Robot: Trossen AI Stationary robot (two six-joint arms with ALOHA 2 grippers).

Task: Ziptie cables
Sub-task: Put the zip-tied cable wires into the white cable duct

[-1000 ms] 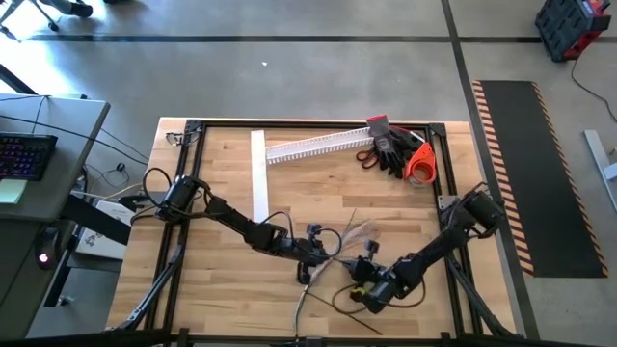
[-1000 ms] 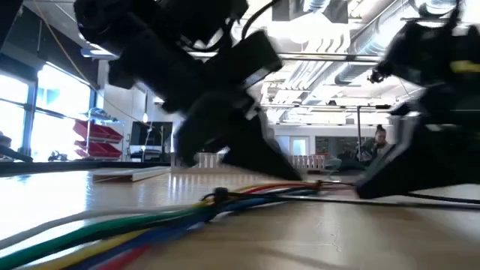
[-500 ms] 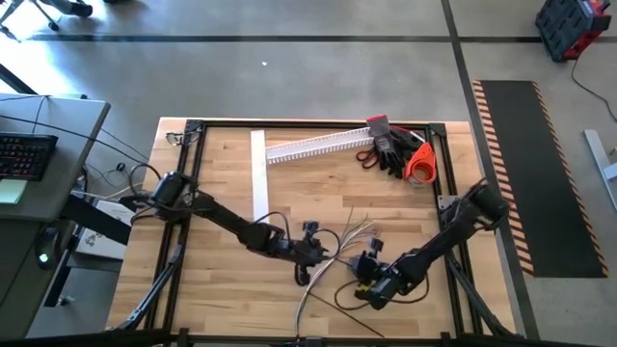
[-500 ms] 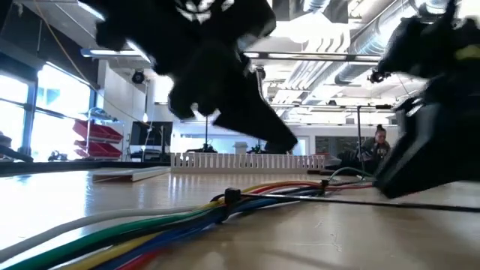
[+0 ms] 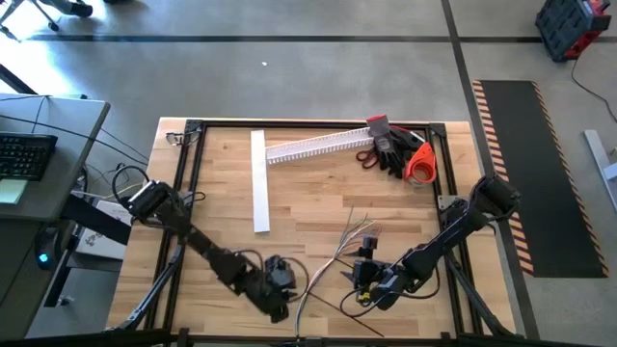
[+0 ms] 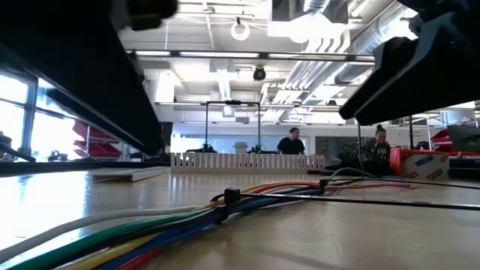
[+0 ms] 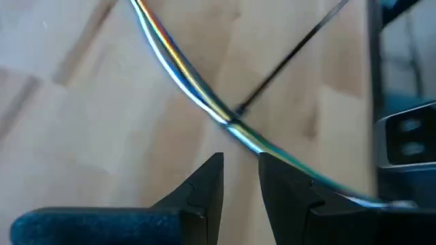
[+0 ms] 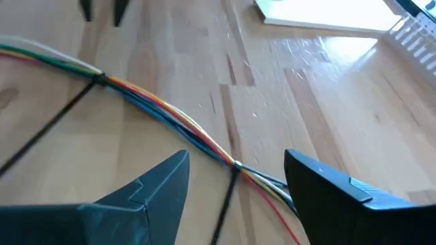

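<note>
Cables (image 8: 170, 116): you see the coloured bundle lying loose on the wooden table (image 5: 318, 193), near its front edge.
Zipties (image 8: 230, 182): two thin black strips cinched around the bundle.
Right gripper (image 8: 235, 178): fingers wide apart, straddling one tie, holding nothing.
Left gripper (image 7: 240, 178): fingers narrowly parted, empty, just beside the other tie.

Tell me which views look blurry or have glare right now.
Left wrist view: soft throughout, the multicoloured wire bundle smeared. Low view: near bundle defocused, dark arm shapes overhead only blurs, bright ceiling lights flare. Right wrist view: fairly sharp, with glare on the wooden tabletop near the flat white strip.
</note>
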